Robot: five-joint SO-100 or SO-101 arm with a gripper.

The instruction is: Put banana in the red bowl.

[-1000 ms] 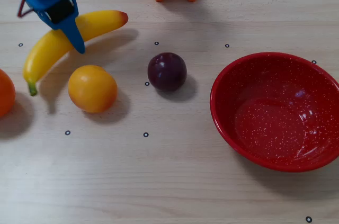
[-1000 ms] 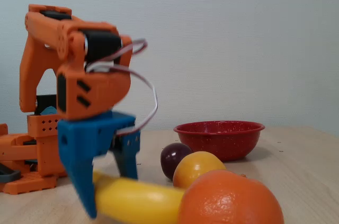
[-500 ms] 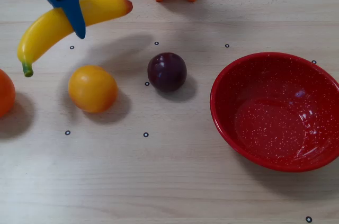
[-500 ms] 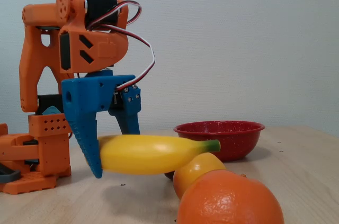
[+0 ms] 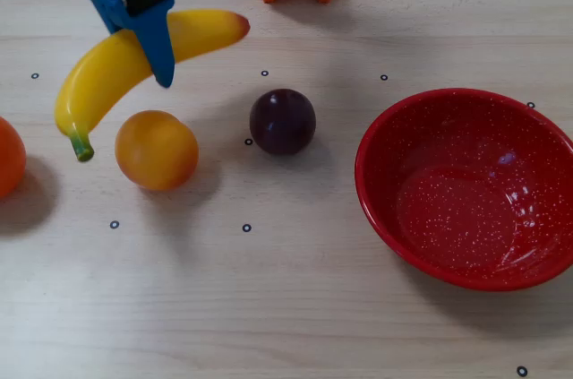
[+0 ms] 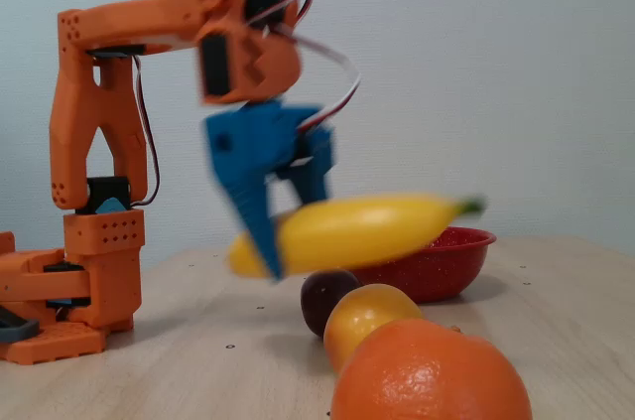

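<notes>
Fingers [image 5: 164, 47] clamped on banana [image 5: 112, 70], banana lifted clear of table [image 5: 269, 289], bowl [image 5: 466, 186] well apart at its 4 o'clock in the overhead view

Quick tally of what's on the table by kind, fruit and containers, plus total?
Long curved glossy yellow toy banana, held off the table in the blue claw: 1
Round orange fruits: 2
Round dark purple plum: 1
Large speckled glossy red bowl: 1
Total: 5
</notes>
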